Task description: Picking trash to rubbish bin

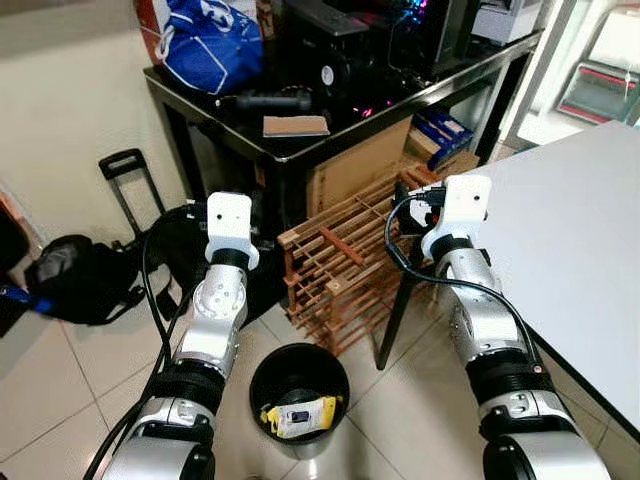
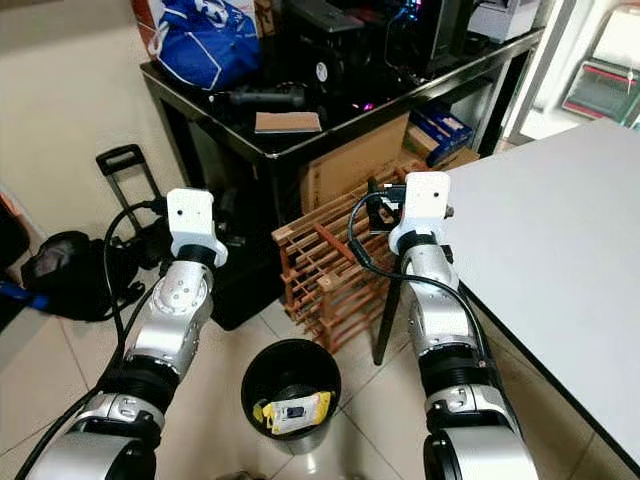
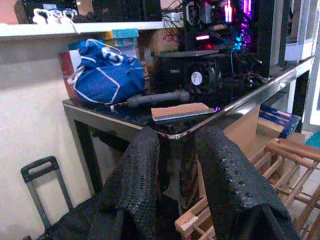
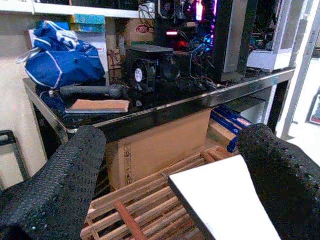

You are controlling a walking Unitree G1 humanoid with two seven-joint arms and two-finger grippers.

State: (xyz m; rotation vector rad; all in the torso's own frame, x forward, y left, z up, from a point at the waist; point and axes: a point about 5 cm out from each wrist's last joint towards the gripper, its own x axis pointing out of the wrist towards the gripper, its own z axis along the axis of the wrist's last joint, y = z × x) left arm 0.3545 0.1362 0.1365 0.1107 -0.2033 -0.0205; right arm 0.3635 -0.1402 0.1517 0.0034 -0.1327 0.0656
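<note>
A black round rubbish bin (image 1: 268,378) stands on the tiled floor between my two arms. Inside it lies yellow and white wrapper trash (image 1: 300,415). Both arms are raised above the bin and point away toward the black desk. My left gripper (image 3: 177,145) is open, with nothing between its black fingers (image 3: 135,175). My right gripper (image 4: 175,150) is open wide and holds nothing; the corner of the white table (image 4: 220,200) lies below the gap between its fingers.
A wooden slatted rack (image 1: 340,265) leans just beyond the bin. Behind it a black desk (image 1: 300,150) carries a blue bag (image 1: 210,40) and a lit computer. A white table (image 1: 570,230) runs along the right. A black backpack (image 1: 85,275) and trolley handle (image 1: 125,165) sit left.
</note>
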